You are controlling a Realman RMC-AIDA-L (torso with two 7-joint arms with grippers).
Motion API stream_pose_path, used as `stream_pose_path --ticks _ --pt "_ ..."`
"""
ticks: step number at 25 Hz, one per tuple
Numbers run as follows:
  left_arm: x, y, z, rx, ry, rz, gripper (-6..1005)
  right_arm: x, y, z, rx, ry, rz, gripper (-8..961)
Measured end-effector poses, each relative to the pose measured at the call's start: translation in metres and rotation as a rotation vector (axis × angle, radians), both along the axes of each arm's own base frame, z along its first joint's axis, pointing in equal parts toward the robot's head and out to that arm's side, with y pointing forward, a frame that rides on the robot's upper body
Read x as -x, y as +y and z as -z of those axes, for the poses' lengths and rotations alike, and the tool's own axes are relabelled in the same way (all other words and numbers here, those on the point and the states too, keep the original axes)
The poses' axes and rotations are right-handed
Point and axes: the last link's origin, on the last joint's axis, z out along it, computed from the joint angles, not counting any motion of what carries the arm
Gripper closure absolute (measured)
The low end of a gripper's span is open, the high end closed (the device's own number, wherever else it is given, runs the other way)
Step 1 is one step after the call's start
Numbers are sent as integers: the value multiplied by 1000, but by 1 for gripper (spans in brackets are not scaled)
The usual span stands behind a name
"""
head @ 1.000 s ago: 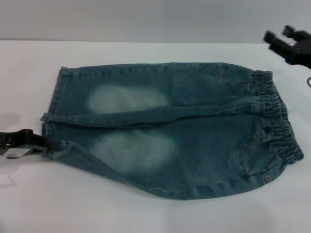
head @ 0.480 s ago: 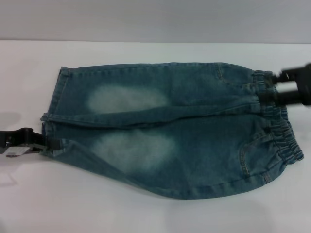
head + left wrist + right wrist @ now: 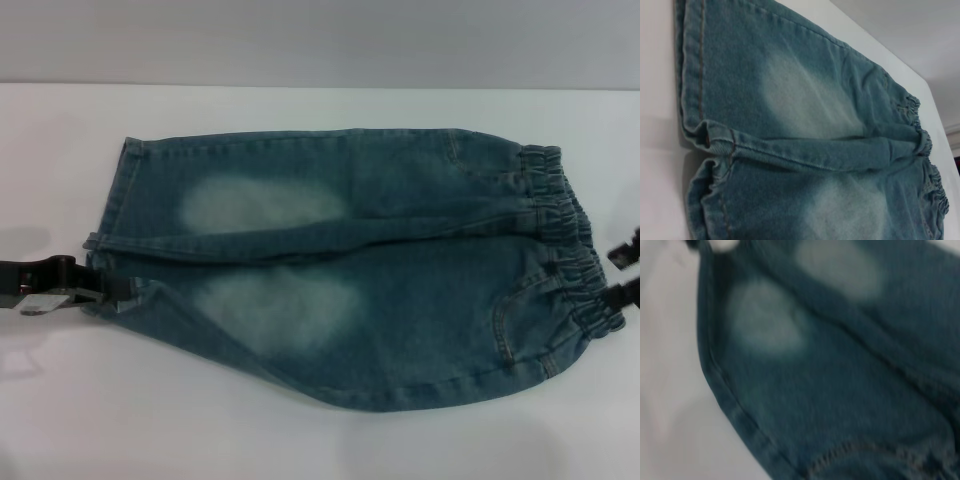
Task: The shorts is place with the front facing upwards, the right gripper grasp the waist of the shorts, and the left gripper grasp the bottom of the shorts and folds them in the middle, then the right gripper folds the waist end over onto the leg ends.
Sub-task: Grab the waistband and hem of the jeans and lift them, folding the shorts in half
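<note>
A: From the head camera, where are things?

B: The shorts [image 3: 350, 265] lie flat on the white worktop [image 3: 300, 440], front up. The left tool [image 3: 112, 290] sits right at the bottom of the shorts [image 3: 105, 270], at the near leg hem. It seems clenched on that hem, but its tips are dark and small, so I cannot tell for sure. The right tool [image 3: 618, 275] is beside the waist of the shorts [image 3: 570, 240], with its two fingers apart, gripping nothing.

A: And the left wrist camera?

B: Just ahead of that tool is the hem, bunched up a little, with the waist far off. No fingers show.

A: The right wrist camera?

B: Blurry. Below that tool is denim with pale patches. No fingers there either.

A: How should the grab go?

B: I think the right tool should slide onto the ruffled band, both layers between its fingers, then squeeze before lifting.
</note>
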Motion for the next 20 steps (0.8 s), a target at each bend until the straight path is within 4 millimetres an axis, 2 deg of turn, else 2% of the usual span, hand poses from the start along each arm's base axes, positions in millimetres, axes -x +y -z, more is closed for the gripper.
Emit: stream_pose_path --ticks 8,20 --pt "-1 1 0 -4 -3 3 922 -14 -3 12 43 -145 63 325" --pt "-3 3 1 -9 -12 7 913 -31 -5 33 33 -238 104 325"
